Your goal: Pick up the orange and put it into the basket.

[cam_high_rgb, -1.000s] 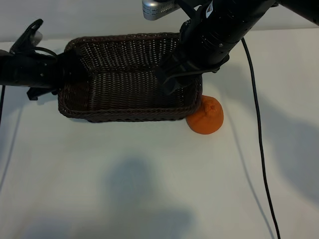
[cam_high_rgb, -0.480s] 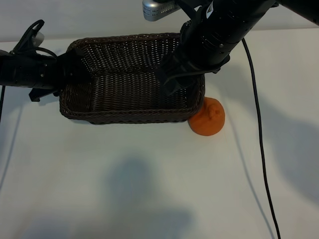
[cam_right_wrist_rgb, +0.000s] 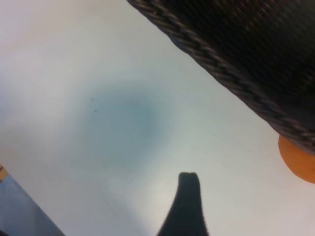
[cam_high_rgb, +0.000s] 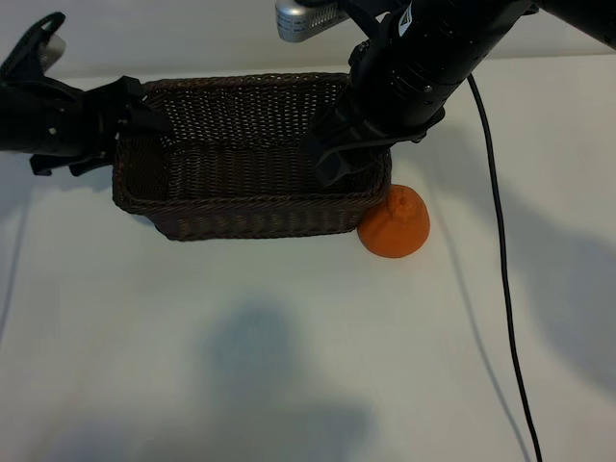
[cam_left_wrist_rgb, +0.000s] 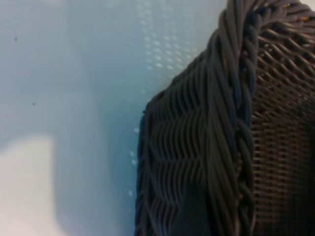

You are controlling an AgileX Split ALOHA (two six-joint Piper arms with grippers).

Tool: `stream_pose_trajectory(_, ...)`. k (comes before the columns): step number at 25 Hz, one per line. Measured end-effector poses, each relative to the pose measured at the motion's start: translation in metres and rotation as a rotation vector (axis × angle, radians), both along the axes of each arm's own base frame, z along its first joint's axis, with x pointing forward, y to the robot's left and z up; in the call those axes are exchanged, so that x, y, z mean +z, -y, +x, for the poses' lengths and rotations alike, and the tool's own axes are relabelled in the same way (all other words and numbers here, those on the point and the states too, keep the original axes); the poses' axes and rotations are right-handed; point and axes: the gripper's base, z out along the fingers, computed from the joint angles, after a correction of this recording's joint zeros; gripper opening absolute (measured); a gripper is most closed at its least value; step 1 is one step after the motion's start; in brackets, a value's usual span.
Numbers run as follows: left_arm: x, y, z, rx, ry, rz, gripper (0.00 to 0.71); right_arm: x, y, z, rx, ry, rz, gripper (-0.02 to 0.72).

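The orange [cam_high_rgb: 395,223] lies on the white table, outside the dark wicker basket [cam_high_rgb: 241,207] and touching its near right corner. In the right wrist view a sliver of the orange [cam_right_wrist_rgb: 298,164] peeks from under the basket rim [cam_right_wrist_rgb: 231,73]. My right gripper [cam_high_rgb: 332,166] hangs open over the basket's right end with nothing in it; one dark finger [cam_right_wrist_rgb: 188,196] shows above bare table. At the basket's left end my left gripper [cam_high_rgb: 144,108] is open, fingers on either side of the rim. One of its fingers [cam_left_wrist_rgb: 193,214] lies against the outer wall of the basket [cam_left_wrist_rgb: 231,123].
A black cable [cam_high_rgb: 502,289] runs down the table on the right. A silver camera body [cam_high_rgb: 303,14] sits at the top edge. Bare white table spreads in front of the basket and orange.
My left gripper has let go of the basket's left rim and moved up and back. The basket has shifted slightly left. The right arm has stayed put.
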Motion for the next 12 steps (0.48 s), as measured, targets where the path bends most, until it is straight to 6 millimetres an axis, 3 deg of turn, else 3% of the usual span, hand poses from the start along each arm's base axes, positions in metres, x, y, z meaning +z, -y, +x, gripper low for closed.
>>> stream_pose_trajectory(7, 0.045, 0.001, -0.024, -0.167, 0.068, 0.07, 0.611, 0.0, 0.0, 0.0, 0.001, -0.002, -0.001, 0.595)
stream_pose_trajectory(12, 0.072, 0.0, -0.037, -0.194, 0.138, 0.122, 0.598, 0.0, 0.0, 0.0, 0.001, -0.002, -0.001, 0.595)
